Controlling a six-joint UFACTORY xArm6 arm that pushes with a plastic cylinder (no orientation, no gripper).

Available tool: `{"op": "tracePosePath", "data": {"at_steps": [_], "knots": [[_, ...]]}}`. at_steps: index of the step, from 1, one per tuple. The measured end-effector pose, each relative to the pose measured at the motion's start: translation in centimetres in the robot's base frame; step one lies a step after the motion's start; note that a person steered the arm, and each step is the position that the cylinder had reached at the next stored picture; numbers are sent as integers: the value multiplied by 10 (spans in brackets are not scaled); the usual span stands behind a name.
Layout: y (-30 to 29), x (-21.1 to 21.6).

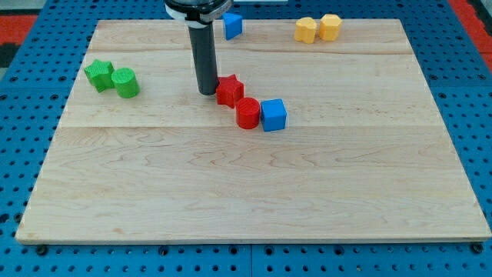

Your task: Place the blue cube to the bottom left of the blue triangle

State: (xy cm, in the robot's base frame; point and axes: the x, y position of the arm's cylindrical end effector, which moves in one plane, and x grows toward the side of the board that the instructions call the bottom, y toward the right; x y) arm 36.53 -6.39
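The blue cube sits a little above the board's middle, touching a red cylinder on its left. The blue triangle lies at the view's top edge of the board, just right of the arm. My tip rests on the board just left of a red star block, touching or nearly touching it. The tip is well left of the blue cube, with the red star and red cylinder in between.
A green star block and a green cylinder stand at the view's left. Two yellow blocks sit at the top right. The wooden board lies on a blue pegboard.
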Motion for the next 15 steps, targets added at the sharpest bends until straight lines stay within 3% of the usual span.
{"op": "tracePosePath", "data": {"at_steps": [1, 3, 12, 15], "knots": [[-40, 33], [-39, 79], [22, 81], [83, 94]]}}
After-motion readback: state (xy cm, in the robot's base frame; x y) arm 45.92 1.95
